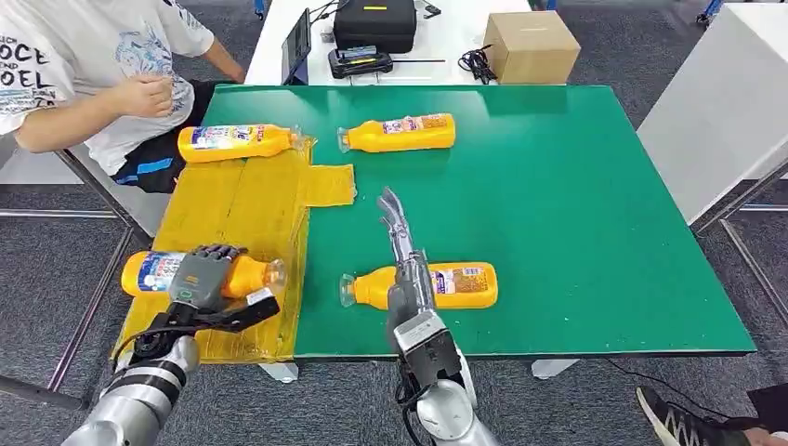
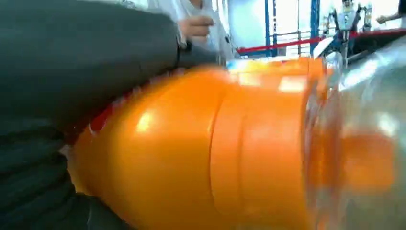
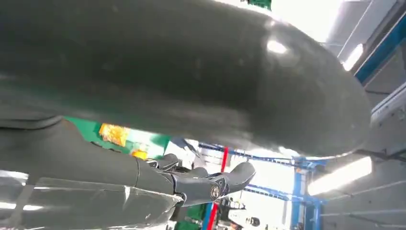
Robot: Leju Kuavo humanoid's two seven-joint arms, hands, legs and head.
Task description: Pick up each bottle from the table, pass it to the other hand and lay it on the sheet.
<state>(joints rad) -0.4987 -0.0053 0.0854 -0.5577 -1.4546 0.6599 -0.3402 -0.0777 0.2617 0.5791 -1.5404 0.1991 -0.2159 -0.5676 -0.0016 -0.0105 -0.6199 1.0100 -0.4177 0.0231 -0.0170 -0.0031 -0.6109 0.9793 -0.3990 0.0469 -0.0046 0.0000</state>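
At the far left of the head view a person (image 1: pixel 88 70) in a white printed shirt sits at the corner of the desk (image 1: pixel 576 204), whose top is green. A yellow sheet (image 1: pixel 237 209) covers the desk's left side, with a small flap reaching right onto the green. At the sheet's near left edge, the left hand (image 1: pixel 200 277) is wrapped over the middle of a held bottle (image 1: pixel 153 271) that lies on its side, dark fingers curled across the body; the bottle is orange with a blue and white label and a clear cap pointing right. In the left wrist view the same bottle's smooth orange shoulder (image 2: pixel 215 153) fills the space beside the hand's grey cover (image 2: pixel 72 57). At the far end of the sheet lies a second bottle (image 1: pixel 237 142) on its side, cap to the right. Just beyond the flap, on bare green, rests a far bottle (image 1: pixel 400 133) with its cap to the left. Nearer the front edge a near bottle (image 1: pixel 437 284) lies with its cap to the left; the right hand (image 1: pixel 401 243) stretches over it, fingers straight and extended forward, holding nothing. Beyond the desk, a white table (image 1: pixel 446 42) carries a black case (image 1: pixel 374 23) and a cardboard box (image 1: pixel 531 46).
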